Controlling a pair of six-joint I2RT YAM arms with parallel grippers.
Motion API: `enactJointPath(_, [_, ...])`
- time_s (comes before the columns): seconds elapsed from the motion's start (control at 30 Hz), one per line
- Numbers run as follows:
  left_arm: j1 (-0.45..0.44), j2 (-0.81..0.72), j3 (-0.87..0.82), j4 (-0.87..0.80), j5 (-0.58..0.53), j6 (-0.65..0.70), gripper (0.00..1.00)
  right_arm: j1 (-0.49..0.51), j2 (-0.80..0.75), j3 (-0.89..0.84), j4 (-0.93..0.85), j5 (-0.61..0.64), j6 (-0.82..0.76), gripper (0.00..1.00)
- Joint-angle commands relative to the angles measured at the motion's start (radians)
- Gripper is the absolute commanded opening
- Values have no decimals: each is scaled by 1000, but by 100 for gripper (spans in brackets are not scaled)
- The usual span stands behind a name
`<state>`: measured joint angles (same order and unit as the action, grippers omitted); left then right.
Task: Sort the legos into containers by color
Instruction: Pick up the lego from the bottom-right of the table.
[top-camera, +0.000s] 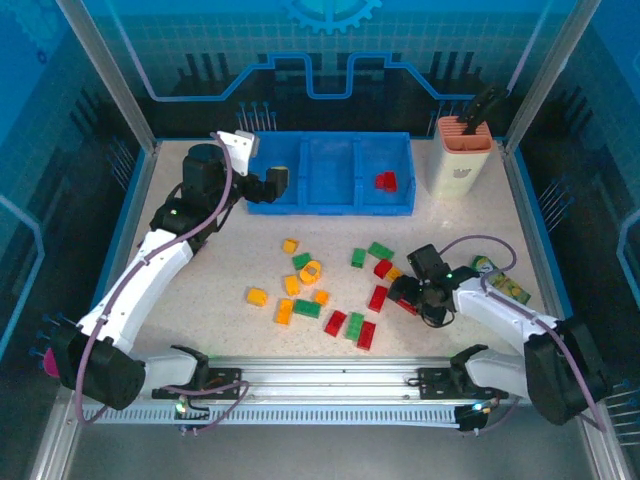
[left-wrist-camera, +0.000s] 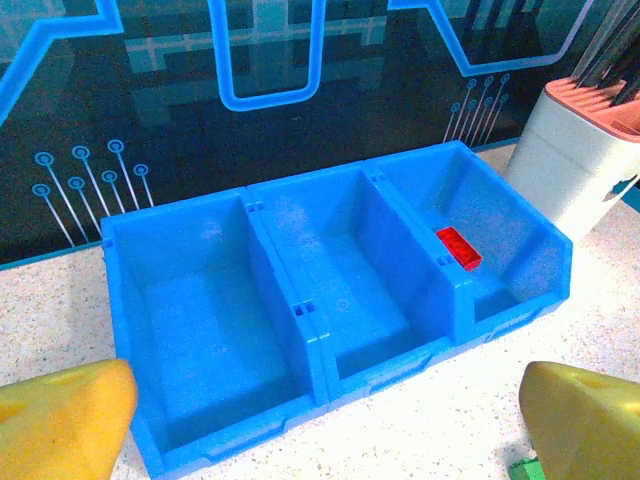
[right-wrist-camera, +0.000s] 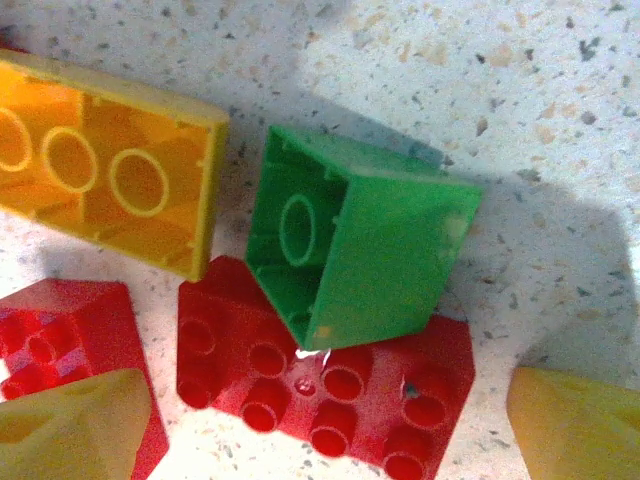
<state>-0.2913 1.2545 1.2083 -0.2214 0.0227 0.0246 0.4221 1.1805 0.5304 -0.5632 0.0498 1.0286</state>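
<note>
The blue tray's three containers (top-camera: 330, 172) stand at the back; in the left wrist view the left (left-wrist-camera: 200, 310) and middle (left-wrist-camera: 350, 280) compartments hold nothing and the right one holds a red lego (left-wrist-camera: 458, 248). My left gripper (top-camera: 275, 185) hovers open just in front of the tray, nothing between its fingers (left-wrist-camera: 60, 420). Loose red, green and orange legos (top-camera: 320, 295) lie scattered mid-table. My right gripper (top-camera: 405, 290) is open, low over a flat red lego (right-wrist-camera: 330, 380) lying between its fingers. A green lego (right-wrist-camera: 360, 245) lies tipped on that red one, beside an upturned orange lego (right-wrist-camera: 110, 180).
A peach-and-cream holder (top-camera: 464, 150) stands right of the tray. A crinkled packet (top-camera: 505, 285) lies beside my right arm. A second red brick (right-wrist-camera: 60, 330) sits close to my right gripper's left finger. A metal rail (top-camera: 320, 385) runs along the near edge.
</note>
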Motion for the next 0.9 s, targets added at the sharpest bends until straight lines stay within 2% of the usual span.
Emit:
enactJointPath(0.0, [-7, -23, -15, 30, -18, 6, 99, -12, 44, 11, 52, 11, 7, 91])
enactJointPath(0.27, [-8, -15, -21, 31, -24, 12, 99, -5, 173, 31, 95, 7, -13, 78])
enactJointPath(0.43, [-7, -13, -21, 30, -34, 21, 99, 12, 252, 73, 88, 20, -59, 58])
enactJointPath(0.53, [-7, -13, -21, 27, -36, 24, 99, 18, 282, 102, 60, 4, -109, 52])
enactJointPath(0.77, [-7, -17, -24, 29, -52, 35, 99, 30, 229, 285, -292, 3, -321, 49])
enactJointPath(0.87, [-6, -12, -21, 34, -56, 38, 99, 28, 222, 427, -387, 51, -417, 49])
